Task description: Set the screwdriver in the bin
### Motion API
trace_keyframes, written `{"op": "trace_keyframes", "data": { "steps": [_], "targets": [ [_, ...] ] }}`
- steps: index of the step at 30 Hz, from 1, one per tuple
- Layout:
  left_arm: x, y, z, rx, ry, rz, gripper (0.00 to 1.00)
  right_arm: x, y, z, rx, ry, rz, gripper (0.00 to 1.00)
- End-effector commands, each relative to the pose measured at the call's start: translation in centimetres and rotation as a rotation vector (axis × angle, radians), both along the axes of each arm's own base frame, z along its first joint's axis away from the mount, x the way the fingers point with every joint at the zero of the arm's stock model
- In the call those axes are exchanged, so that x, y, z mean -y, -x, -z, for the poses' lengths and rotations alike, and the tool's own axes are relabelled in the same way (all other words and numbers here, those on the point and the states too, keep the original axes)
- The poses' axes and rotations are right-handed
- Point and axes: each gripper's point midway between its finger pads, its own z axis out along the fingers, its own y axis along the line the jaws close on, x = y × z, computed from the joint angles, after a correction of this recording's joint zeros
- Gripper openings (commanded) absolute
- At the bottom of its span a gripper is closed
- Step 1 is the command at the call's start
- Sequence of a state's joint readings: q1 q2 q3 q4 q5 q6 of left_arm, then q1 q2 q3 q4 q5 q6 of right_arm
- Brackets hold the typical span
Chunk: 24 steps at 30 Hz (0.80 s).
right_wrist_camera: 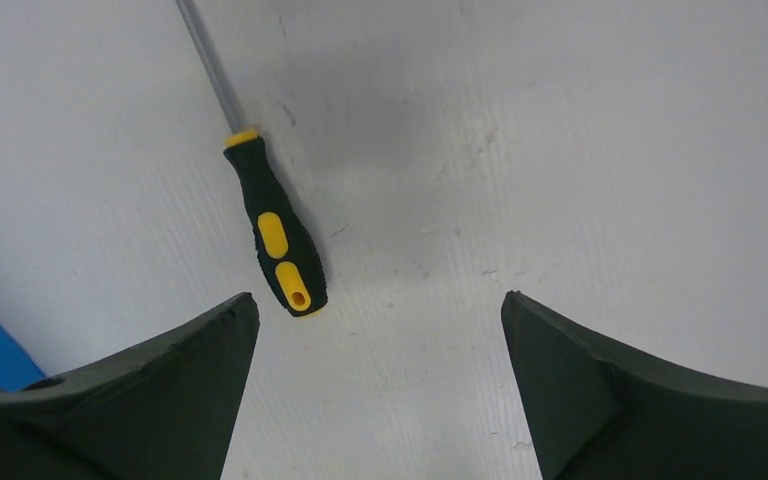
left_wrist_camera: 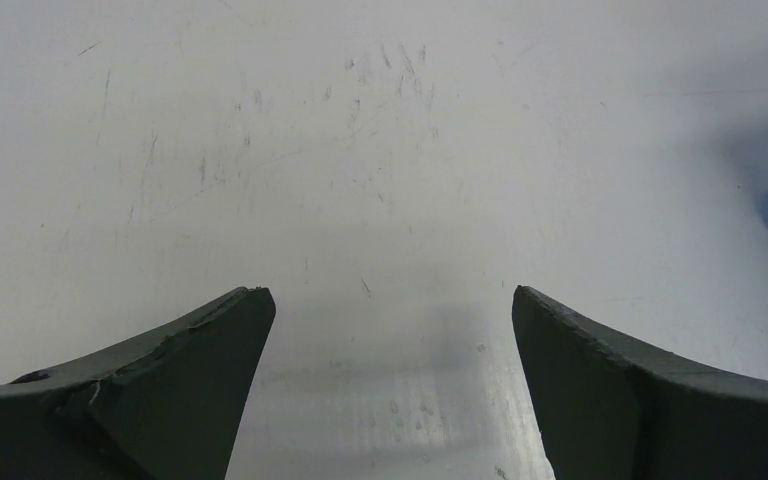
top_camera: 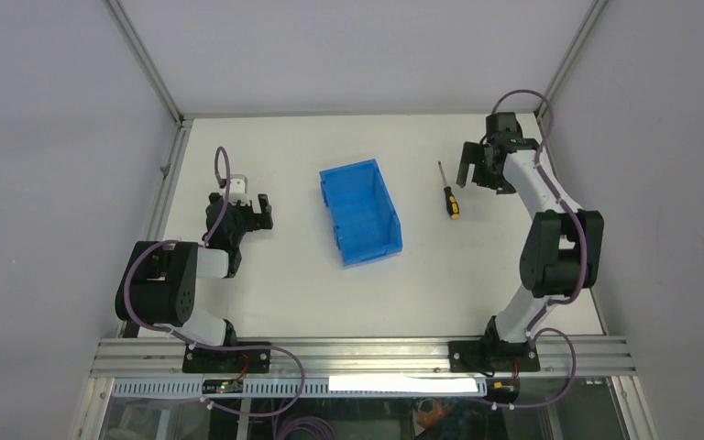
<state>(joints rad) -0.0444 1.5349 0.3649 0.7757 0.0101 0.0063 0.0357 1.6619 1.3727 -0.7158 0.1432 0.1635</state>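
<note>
Screwdriver (top_camera: 448, 195) lies flat on the counter (top_camera: 330, 302), outside the blue bin (top_camera: 348, 169), between it and the right end effector (right_wrist_camera: 380, 303), which hangs released. Left end effector (left_wrist_camera: 392, 295) is spread wide, grasping nothing.

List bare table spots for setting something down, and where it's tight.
Bare table: the wide near strip between the bin and the front rail; the patch between the left tool and the bin; the far strip behind the bin. Tight: between the bin and the right tool, where the screwdriver lies.
</note>
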Motion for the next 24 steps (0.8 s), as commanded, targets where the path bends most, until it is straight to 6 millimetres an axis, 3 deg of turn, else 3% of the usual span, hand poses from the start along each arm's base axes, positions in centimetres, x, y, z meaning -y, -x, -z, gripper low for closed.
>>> {"op": "trace_keyframes", "data": {
  "steps": [1, 7, 10, 17, 19, 22, 24],
  "targets": [
    [0.4, -1.0, -2.3, 0.073, 0.026, 0.013, 0.99, -3.4, 0.7, 1.7, -0.131, -0.054, -0.186, 0.95],
    [0.3, -1.0, -2.4, 0.073, 0.025, 0.009, 0.99, -5.6, 0.0, 5.1, -0.192, -0.017, -0.246, 0.93],
    [0.3, -1.0, -2.3, 0.072, 0.025, 0.011, 0.99, -5.6, -0.7, 6.4, -0.206, 0.021, -0.242, 0.91],
    [0.3, -1.0, -2.4, 0.073, 0.025, 0.011, 0.99, -5.1, -2.6, 10.2, -0.247, 0.079, -0.215, 0.72],
    [0.4, -1.0, -2.4, 0.074, 0.026, 0.011, 0.99, -4.9, -2.8, 11.0, -0.260, 0.091, -0.201, 0.53],
    [0.4, -1.0, -2.4, 0.072, 0.026, 0.012, 0.99, -5.4, -2.5, 11.4, -0.263, 0.060, -0.199, 0.17],
    [0.4, -1.0, -2.4, 0.073, 0.025, 0.011, 0.99, -5.9, -2.5, 10.6, -0.249, 0.029, -0.203, 0.03]
  ]
}}
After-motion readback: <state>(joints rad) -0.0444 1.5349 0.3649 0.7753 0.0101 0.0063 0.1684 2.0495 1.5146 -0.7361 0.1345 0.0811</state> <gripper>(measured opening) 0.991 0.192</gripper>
